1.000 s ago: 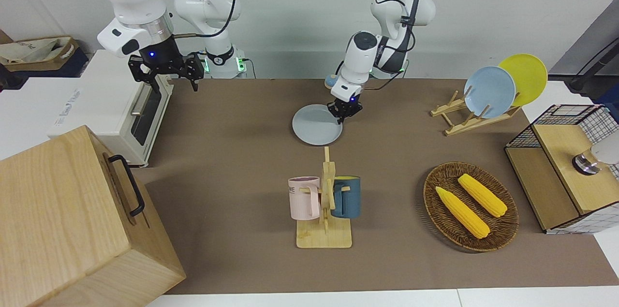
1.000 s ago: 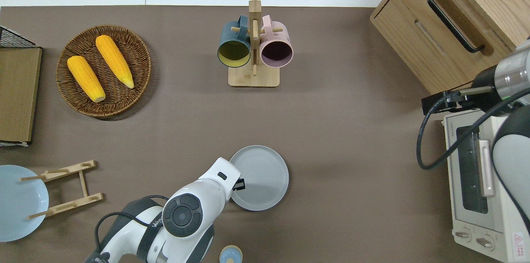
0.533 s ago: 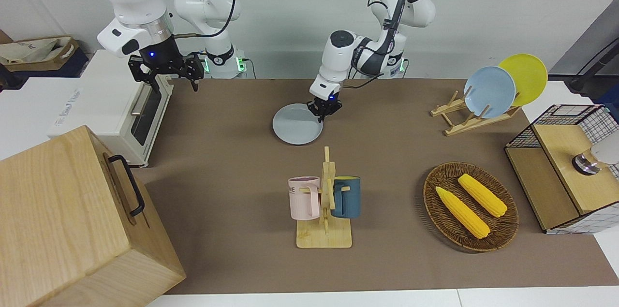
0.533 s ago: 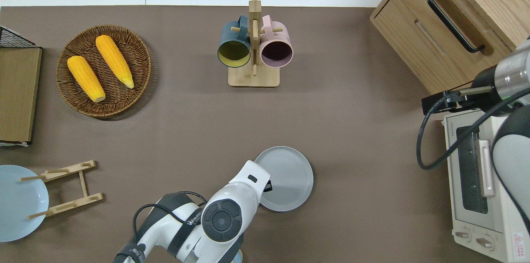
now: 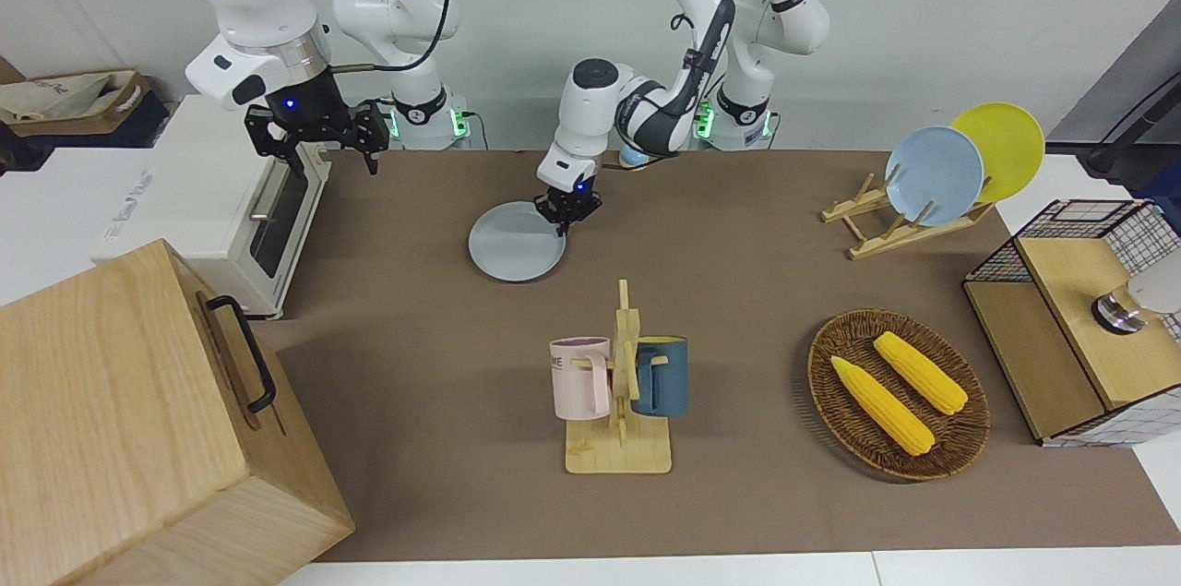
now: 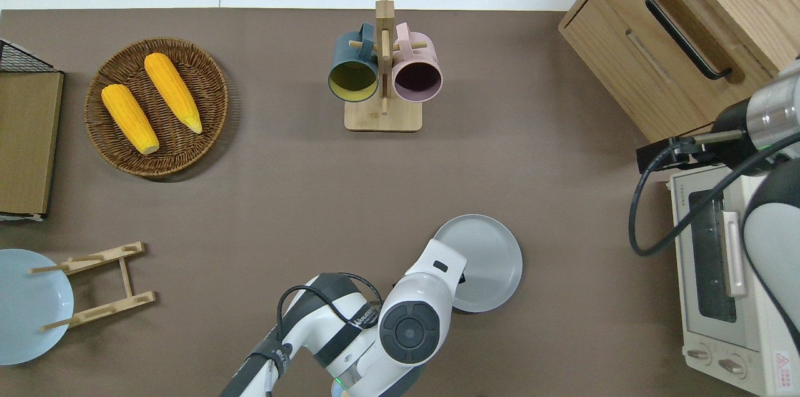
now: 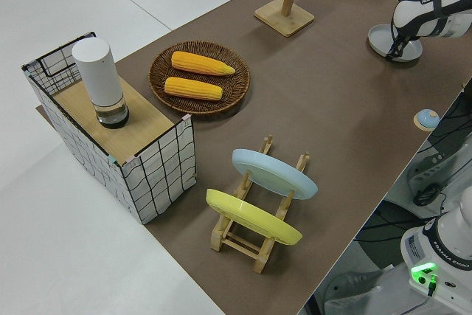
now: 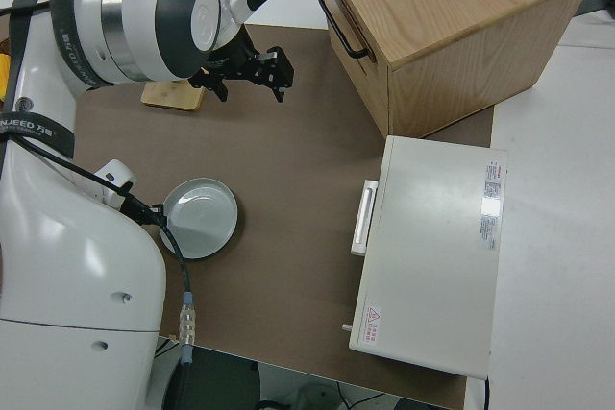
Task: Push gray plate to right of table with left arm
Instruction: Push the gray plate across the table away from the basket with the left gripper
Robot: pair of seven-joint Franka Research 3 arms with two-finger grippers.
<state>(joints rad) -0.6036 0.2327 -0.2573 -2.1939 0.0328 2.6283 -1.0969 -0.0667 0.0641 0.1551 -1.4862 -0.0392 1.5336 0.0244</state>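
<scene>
One risk: my left gripper point(image 5: 567, 219), finger gap can't tell, sits at gray plate point(image 5: 514, 244) rim. Plate mid-table point(image 5: 757, 291), nearer robots than mug rack point(image 5: 620, 392). Gripper may ride over rim, lose push; toaster oven point(image 5: 212, 208) ahead. R arm parked.

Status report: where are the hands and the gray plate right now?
Left hand down on gray plate's rim. Right arm parked. Plate flat on table, mid-way toward toaster oven. Path between bare.
</scene>
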